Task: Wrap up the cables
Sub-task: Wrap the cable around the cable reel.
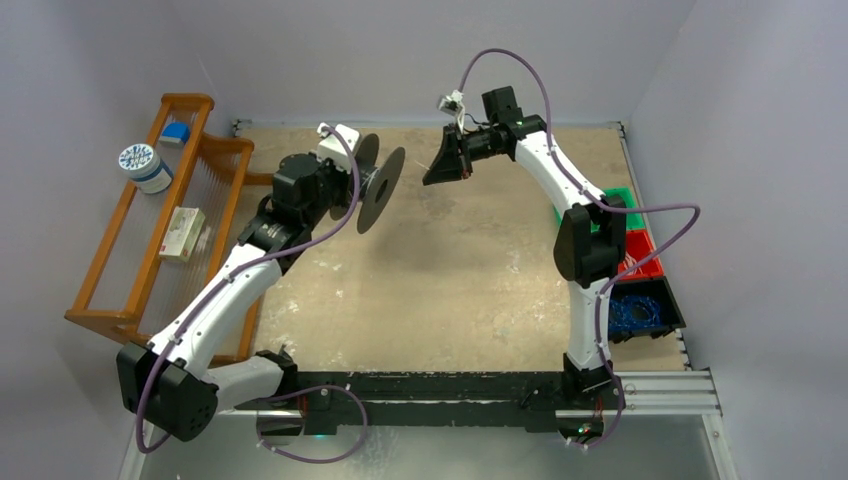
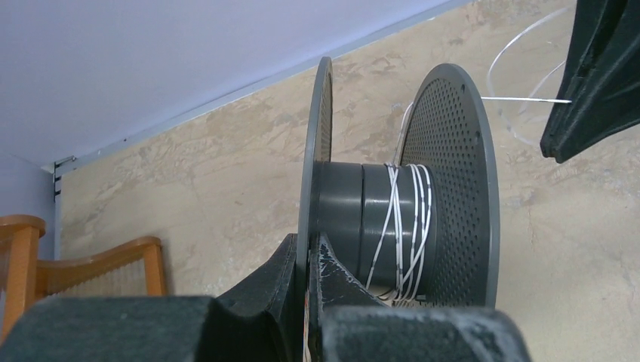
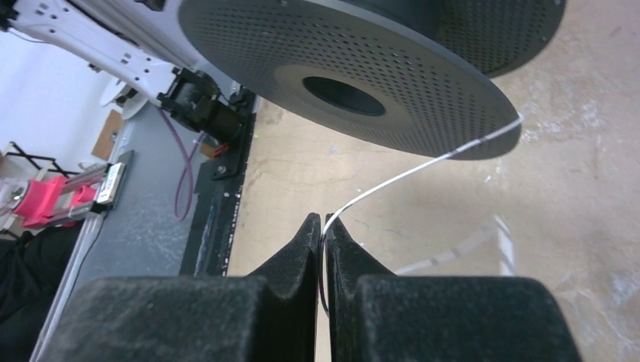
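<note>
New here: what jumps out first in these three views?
A dark grey perforated plastic spool hangs in mid-air over the far middle of the beige table, its flange clamped by the left hand. A thin whitish cable runs from a few turns on its hub to the right hand, which pinches it just beside the spool.

One grey spool (image 1: 380, 185) with two perforated discs. One thin white cable (image 3: 407, 174). Two claws: the left claw (image 2: 307, 253) and the right claw (image 3: 323, 226). Three bins: one green bin (image 1: 625, 196), one red bin (image 1: 645, 262), one black bin (image 1: 672, 300). One wooden rack (image 1: 120, 270) carries three small items. One desk (image 1: 460, 290).
</note>
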`<state>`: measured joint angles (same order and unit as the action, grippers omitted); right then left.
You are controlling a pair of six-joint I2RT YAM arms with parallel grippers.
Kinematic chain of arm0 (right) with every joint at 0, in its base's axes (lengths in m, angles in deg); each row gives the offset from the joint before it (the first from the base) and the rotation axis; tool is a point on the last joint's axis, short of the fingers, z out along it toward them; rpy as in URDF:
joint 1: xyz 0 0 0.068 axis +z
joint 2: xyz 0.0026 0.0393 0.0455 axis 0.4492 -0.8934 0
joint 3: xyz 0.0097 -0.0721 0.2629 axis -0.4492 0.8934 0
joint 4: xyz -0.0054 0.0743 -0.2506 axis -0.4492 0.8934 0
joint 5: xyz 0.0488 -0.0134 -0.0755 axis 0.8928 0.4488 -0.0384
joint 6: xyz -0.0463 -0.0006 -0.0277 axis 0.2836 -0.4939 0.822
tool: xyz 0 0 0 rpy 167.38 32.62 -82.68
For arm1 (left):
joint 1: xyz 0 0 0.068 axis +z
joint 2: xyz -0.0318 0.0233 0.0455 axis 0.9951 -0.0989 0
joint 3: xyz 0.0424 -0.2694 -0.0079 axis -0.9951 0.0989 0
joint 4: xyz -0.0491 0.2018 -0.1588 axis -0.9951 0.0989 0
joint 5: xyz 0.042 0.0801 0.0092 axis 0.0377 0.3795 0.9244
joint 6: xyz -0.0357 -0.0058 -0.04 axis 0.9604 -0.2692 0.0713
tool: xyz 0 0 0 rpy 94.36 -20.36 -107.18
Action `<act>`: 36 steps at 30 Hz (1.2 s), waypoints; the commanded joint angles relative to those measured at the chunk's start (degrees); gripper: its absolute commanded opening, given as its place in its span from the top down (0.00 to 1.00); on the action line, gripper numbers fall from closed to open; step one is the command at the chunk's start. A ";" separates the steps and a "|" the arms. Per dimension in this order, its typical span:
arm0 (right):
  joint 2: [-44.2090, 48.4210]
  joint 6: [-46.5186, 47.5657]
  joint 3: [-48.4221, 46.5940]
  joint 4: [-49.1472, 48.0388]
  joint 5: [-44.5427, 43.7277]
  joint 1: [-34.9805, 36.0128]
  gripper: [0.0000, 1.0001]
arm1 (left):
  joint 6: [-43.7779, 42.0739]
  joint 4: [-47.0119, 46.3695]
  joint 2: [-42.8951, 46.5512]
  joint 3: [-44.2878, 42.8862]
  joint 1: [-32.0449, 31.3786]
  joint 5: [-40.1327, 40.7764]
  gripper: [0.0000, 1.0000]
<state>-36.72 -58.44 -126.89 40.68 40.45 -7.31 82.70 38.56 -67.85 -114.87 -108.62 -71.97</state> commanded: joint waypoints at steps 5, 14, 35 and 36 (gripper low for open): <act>4.39 -7.48 0.76 -10.10 14.21 0.00 0.94 | -0.80 -5.61 -1.11 -0.70 -0.11 3.92 1.00; 11.63 -77.88 21.21 -96.91 9.68 0.25 0.94 | -1.77 -6.62 -0.94 0.36 -0.66 4.36 1.00; 0.45 -133.31 25.13 -160.29 21.66 14.93 0.96 | 11.68 -3.29 -4.73 -5.75 -0.58 17.43 1.00; 0.48 -133.24 25.70 -160.32 21.66 14.86 0.96 | 11.78 -2.70 -5.16 -6.85 -0.58 17.58 1.00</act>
<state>-39.30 -190.13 -102.91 -80.71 53.68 8.40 91.40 39.30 -72.59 -115.35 -109.52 -57.68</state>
